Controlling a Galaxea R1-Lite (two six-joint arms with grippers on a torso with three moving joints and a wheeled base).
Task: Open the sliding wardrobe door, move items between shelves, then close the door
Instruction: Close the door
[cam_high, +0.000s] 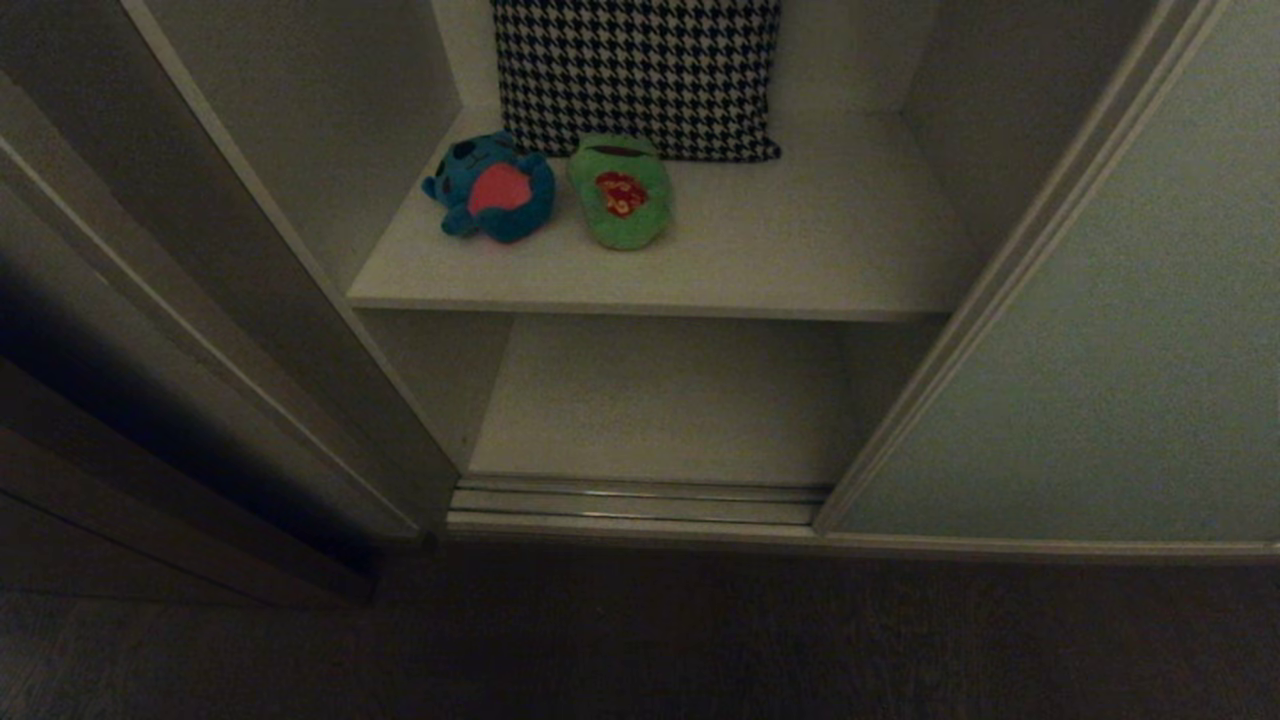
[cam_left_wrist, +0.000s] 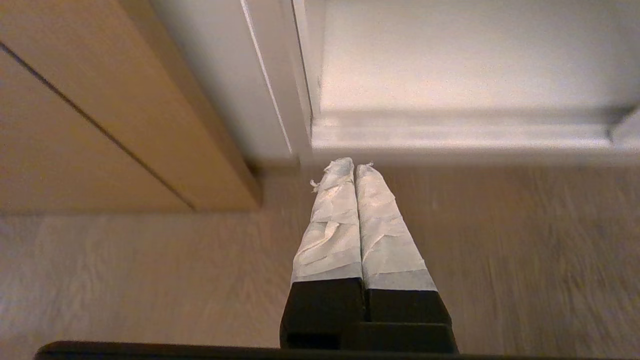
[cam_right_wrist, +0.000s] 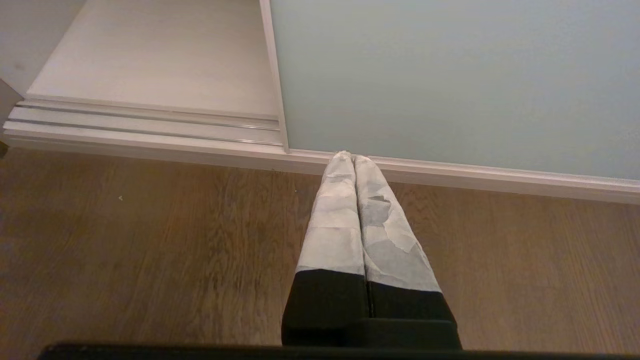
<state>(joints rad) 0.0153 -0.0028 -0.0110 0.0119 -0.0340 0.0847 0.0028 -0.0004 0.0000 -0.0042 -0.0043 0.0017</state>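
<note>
Two plush toys, the blue toy and the green frog, are seen lying side by side and almost touching on the upper shelf, just in front of the houndstooth cushion. The lower shelf below is bare. The sliding wardrobe door is already pushed aside, so the compartment stands open.

Neither tool is seen in the head view. The left tool is held low over the wooden floor, its taped fingers pressed together with nothing between them, pointed at the bottom rail near the wardrobe's corner. The right tool is likewise closed and empty, aimed at the base of the door panel.

The step in hand is judged to be a toy's move to the lower shelf. From either tool, both toys lie well above and further into the wardrobe. For a good grasp, the left tool should be raised, spread wide, and brought over the blue toy's body, without the frog being nudged.
</note>
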